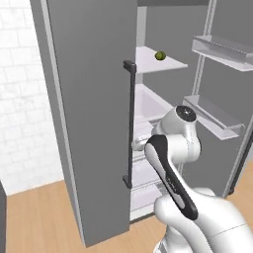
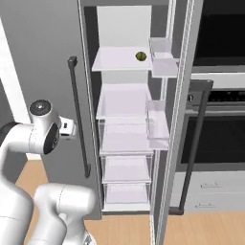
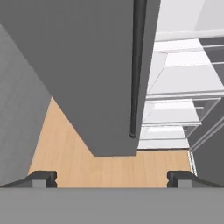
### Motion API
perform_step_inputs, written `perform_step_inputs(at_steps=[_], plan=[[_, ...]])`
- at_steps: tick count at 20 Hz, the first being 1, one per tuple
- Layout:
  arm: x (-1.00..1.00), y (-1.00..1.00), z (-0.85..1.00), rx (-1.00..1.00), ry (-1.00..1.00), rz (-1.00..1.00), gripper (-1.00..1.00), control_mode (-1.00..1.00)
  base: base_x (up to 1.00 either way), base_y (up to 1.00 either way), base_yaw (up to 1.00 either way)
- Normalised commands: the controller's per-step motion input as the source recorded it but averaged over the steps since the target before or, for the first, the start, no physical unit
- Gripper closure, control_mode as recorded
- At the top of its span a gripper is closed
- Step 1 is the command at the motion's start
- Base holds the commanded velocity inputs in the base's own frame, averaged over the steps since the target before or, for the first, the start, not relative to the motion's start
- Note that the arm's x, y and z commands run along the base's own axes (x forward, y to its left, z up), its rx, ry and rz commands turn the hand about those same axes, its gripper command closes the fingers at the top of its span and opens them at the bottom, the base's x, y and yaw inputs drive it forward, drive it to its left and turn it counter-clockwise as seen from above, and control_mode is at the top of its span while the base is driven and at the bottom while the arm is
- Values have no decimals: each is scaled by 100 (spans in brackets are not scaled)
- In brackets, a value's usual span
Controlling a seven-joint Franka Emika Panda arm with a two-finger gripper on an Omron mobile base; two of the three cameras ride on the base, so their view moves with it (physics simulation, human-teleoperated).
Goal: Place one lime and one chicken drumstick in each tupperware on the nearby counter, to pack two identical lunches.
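Item: lime point(image 1: 159, 56), one, lodged on an upper fridge shelf point(image 1: 170, 63), well above and beyond the end effector point(image 3: 112, 178). End effector: fingers spread apart, nothing held, pointed down beside the door handle point(image 3: 137, 65). Progress: judged barely begun; nothing packed.

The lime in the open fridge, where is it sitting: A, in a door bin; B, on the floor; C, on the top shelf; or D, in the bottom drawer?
C: the lime rests on the top shelf of the fridge, near its right edge.
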Motion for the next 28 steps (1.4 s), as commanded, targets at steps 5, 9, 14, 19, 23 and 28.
perform_step_inputs(at_steps=[5,9,14,19,23,28], plan=[[0,0,0,0,0,0,-100,100,61,-31,0],[0,0,0,0,0,0,-100,100,19,-71,-1],[0,0,0,0,0,0,-100,100,52,-12,-7],[0,0,0,0,0,0,-100,100,39,0,0],[-5,0,44,0,-12,-11,-100,-100,6,0,-3],[0,-7,100,0,-33,-27,-100,-100,0,0,0]])
